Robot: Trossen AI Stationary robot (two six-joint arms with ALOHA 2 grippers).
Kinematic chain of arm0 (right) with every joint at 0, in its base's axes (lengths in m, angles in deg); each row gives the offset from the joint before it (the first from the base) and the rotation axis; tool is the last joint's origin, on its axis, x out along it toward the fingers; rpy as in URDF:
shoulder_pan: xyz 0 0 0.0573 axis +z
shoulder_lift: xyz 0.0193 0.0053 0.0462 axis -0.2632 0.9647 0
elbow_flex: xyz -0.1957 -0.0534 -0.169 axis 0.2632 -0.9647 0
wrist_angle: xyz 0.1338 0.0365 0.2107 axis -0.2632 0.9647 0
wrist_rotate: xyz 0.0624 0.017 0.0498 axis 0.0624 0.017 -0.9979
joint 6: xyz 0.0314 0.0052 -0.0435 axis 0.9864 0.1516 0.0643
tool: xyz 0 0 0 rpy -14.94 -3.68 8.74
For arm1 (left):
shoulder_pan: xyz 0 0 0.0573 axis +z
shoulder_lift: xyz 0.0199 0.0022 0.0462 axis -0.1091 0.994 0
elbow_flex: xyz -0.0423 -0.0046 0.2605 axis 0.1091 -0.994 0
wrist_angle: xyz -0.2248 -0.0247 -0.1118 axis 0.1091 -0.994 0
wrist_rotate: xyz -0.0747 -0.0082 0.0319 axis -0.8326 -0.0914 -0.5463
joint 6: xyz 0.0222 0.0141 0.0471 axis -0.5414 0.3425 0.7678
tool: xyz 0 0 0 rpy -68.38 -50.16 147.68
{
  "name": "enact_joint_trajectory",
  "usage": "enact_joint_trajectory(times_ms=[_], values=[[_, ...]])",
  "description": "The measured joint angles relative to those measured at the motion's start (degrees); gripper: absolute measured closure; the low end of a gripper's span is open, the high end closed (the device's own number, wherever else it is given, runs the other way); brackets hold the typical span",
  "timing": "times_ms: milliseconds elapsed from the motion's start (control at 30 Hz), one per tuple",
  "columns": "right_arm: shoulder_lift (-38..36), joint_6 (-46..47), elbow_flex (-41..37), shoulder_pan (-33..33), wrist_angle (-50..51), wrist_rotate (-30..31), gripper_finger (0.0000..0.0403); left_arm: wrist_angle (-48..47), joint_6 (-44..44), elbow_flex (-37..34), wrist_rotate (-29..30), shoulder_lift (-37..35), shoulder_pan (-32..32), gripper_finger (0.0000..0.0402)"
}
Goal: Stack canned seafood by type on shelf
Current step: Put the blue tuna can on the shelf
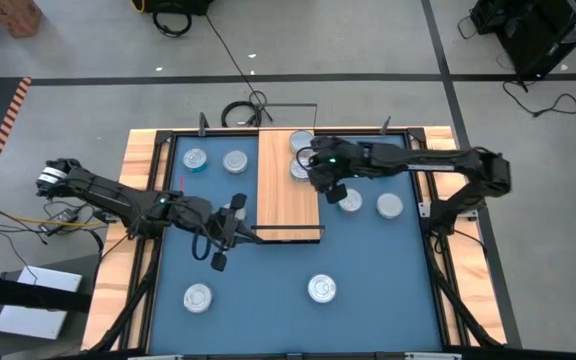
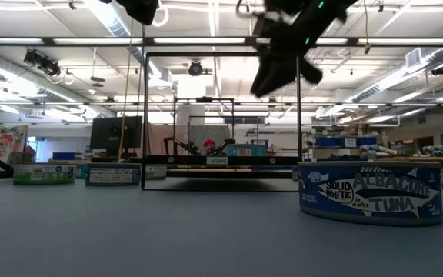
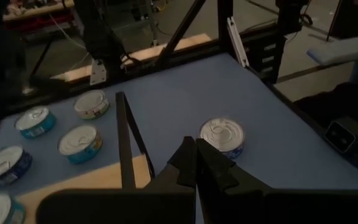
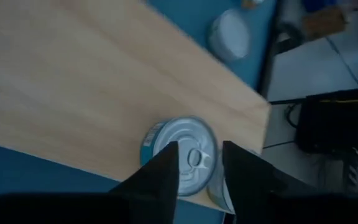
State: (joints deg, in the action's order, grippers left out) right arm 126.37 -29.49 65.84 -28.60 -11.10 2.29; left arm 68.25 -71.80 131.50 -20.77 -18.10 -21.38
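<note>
From above, the shelf [image 1: 288, 185] sits in the middle of the blue table [image 1: 268, 290], and the right gripper [image 1: 313, 168] is over its right edge near the far end, where a couple of tins [image 1: 301, 140] sit on the board. Loose tins are scattered around: two far-left [image 1: 196, 158], two just right of the shelf [image 1: 389, 206], two near the front [image 1: 321, 289]. The left gripper [image 1: 230, 213] hangs by the shelf's near-left corner, fingers pressed together with nothing in them. At table level there's a blue albacore tuna tin [image 2: 370, 192] up close on the right, more tins far left [image 2: 44, 173], and the right arm dark overhead. The left wrist camera shows its closed fingers [image 3: 194, 163] above the table with one tin [image 3: 222, 135] just ahead. The right wrist camera has its fingers [image 4: 166, 168] parted, in front of a teal-sided tin [image 4: 182, 152] at the board's edge, not clearly squeezing it.
</note>
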Motion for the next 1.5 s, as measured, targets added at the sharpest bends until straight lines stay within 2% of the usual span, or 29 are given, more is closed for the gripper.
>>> enact_joint_trajectory(times_ms=[167,233,467,733,833,967,1100,1267,1333,1400,1500], values=[[-8.3,8.9,0.0,3.3,3.8,0.4,0.0372,-5.1,-1.4,0.0,0.4,-1.6,-1.2,0.0399],[-11.0,11.7,0.0,5.0,5.4,0.2,0.0393,-7.8,-1.5,0.0,0.2,-1.7,-2.4,0.0399],[-17.3,23.6,0.0,12.7,12.0,0.2,0.0398,-17.7,-4.1,0.0,-6.5,-1.6,-9.7,0.0399],[-19.5,34.5,-0.3,25.5,12.8,7.7,0.0401,-27.9,-21.1,0.0,-3.2,-0.7,-19.5,0.0399],[-19.2,38.7,-2.2,28.6,12.1,8.6,0.0401,-29.8,-28.9,0.0,-2.6,0.1,-22.0,0.0398],[-18.9,44.7,-8.2,31.8,6.3,8.8,0.0402,-33.6,-40.1,0.0,-2.6,1.4,-24.2,0.0386],[-19.0,51.7,-15.6,33.9,-3.8,10.4,0.04,-40.1,-49.6,0.1,-3.1,4.2,-24.5,0.0373],[-18.1,60.0,-23.0,34.7,-15.3,10.0,0.0375,-40.9,-45.3,0.1,-4.2,7.9,-25.6,0.0369],[-16.9,61.7,-24.8,34.5,-20.5,7.6,0.0362,-40.6,-43.7,0.1,-4.7,9.6,-25.5,0.0369],[-16.4,61.5,-25.6,34.5,-22.6,5.0,0.0353,-40.6,-43.1,0.1,-5.3,11.1,-25.5,0.0369],[-15.5,61.4,-25.6,35.7,-23.2,6.0,0.035,-40.4,-43.0,0.1,-5.5,13.3,-25.5,0.0365]])
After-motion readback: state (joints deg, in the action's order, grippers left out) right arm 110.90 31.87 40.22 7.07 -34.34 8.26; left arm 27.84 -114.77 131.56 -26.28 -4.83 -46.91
